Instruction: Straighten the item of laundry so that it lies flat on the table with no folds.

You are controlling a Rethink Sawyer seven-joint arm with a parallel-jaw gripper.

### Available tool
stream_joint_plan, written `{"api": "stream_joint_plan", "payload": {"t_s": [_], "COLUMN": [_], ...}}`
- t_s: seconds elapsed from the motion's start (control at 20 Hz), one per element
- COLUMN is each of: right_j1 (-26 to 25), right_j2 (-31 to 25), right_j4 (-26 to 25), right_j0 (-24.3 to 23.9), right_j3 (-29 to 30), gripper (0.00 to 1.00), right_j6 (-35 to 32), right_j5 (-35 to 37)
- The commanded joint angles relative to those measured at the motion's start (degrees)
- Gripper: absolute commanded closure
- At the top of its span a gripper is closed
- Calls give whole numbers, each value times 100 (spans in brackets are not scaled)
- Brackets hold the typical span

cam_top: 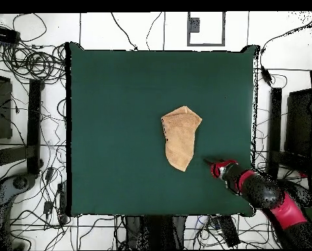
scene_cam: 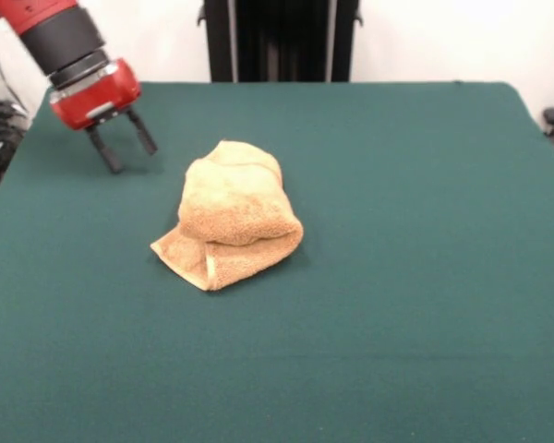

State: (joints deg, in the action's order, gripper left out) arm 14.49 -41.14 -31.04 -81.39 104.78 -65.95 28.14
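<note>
The arm [scene_cam: 51, 32] is built of round segments: a glossy red shell, then a wide matte black cylinder, then a thin silvery ring. Its wrist ends in a rounded red housing with a pale grey panel on the underside. The end effector [scene_cam: 129, 148] carries two slim, straight black fingers [scene_cam: 104, 150], set with a gap between them. From overhead the arm [cam_top: 269, 196] shows the same alternating red and black sections.
</note>
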Motion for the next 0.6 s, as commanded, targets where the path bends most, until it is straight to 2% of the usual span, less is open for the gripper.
{"api": "stream_joint_plan", "payload": {"t_s": [0.05, 0.5, 0.6], "right_j1": [-1432, -2012, -2042], "right_j2": [-243, -666, -703], "right_j4": [27, 34, 51], "right_j0": [-94, -349, -343], "right_j3": [-1448, -1438, -1347], "gripper": [0, 0, 0], "right_j6": [990, 636, 329], "right_j5": [260, -230, -423]}}
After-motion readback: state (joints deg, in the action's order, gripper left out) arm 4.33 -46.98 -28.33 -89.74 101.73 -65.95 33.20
